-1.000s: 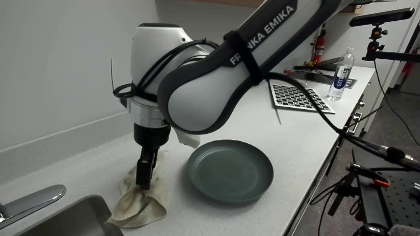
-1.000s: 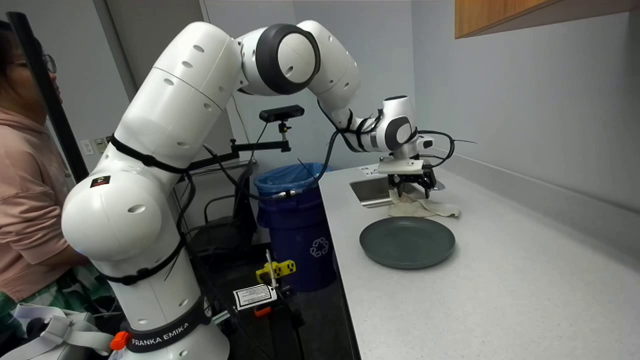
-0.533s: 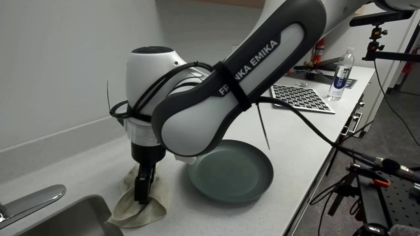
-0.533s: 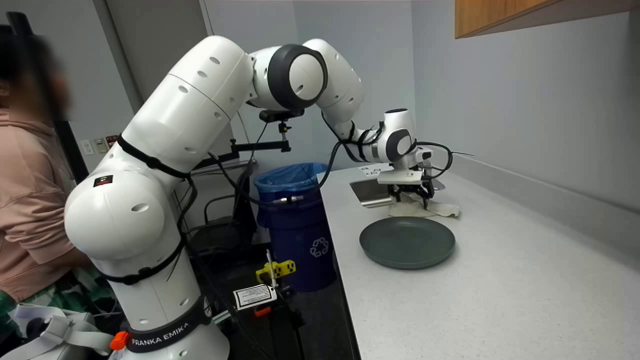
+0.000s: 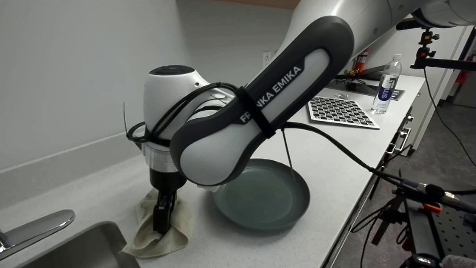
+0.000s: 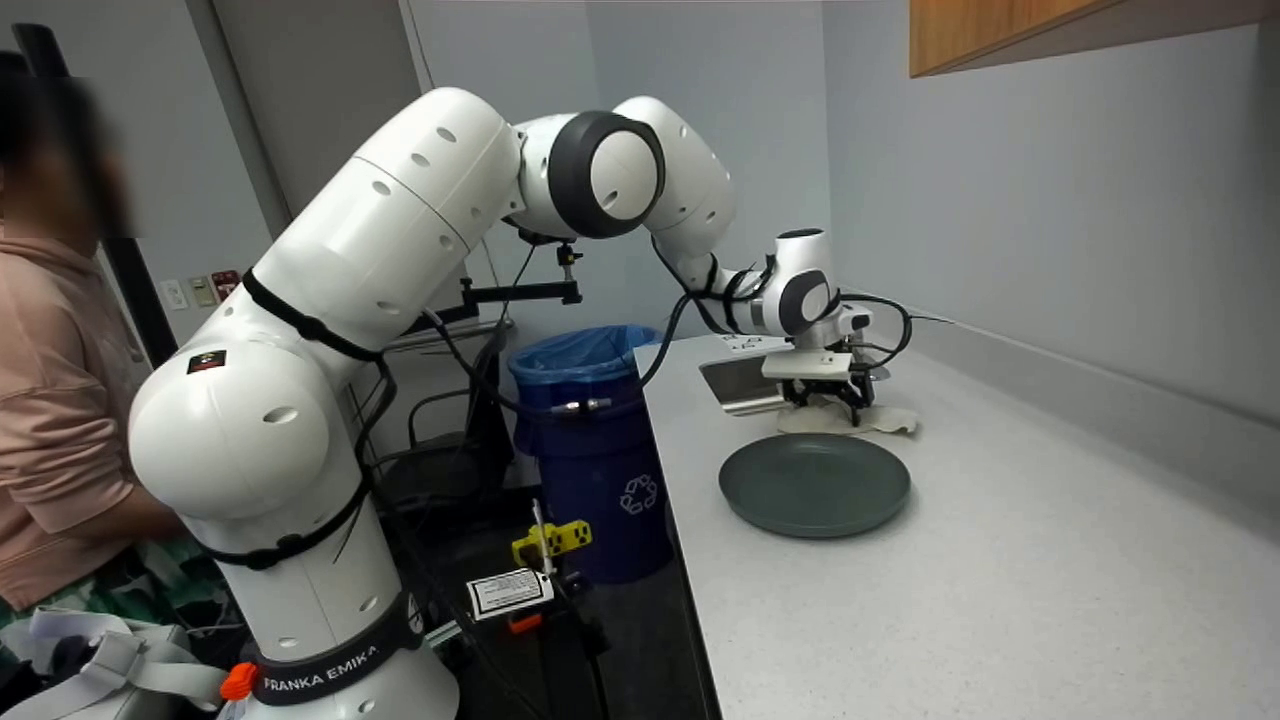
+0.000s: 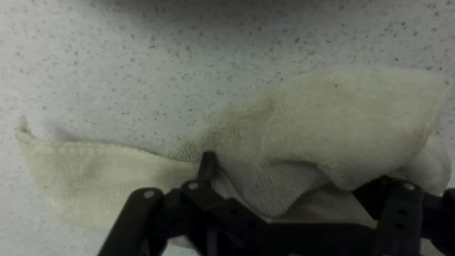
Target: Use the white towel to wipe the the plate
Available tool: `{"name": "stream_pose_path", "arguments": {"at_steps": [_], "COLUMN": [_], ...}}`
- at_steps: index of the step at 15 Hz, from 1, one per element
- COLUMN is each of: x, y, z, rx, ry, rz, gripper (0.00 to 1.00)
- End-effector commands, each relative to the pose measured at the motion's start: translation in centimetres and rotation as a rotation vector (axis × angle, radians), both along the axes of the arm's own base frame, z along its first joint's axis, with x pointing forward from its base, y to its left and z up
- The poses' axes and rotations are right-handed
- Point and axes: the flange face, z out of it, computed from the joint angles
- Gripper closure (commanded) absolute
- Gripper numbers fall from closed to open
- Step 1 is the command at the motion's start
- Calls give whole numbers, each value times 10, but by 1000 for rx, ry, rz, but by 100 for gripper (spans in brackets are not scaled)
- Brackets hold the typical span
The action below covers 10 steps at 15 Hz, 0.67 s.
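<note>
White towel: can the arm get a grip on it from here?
Probably yes: in the wrist view the gripper is open at the towel, part of which lies between the spread fingers, with nothing else showing there. How firm a hold it would get, I cannot tell.

This looks like a lab fitted with a kitchen counter. The kitchen shows itself around the gripper: the speckled counter runs under its jaws, a metal sink with a shiny faucet lies quite near them, and a wooden cabinet hangs higher than the jaws, well apart. Farther from the jaws things turn technical: a patterned black-and-white board on the same counter, a camera mount on a boom, and the white robot arm itself, mounted off the counter's edge. Lower than the jaws stands a blue recycling bin, beyond that edge.
</note>
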Motion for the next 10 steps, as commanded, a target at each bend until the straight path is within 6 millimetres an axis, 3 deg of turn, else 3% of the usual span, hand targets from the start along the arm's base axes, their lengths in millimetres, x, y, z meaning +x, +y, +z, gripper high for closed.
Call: {"name": "stream_pose_path", "arguments": {"at_steps": [1, 5, 8, 10], "x": [8, 7, 5, 4], "y": [0, -3, -6, -9], "z": [3, 28, 62, 88], "rx": [-21, -2, 23, 37], "ry": [-14, -38, -78, -98], "rz": [-4, -25, -40, -46], "gripper": [39, 71, 93, 100]}}
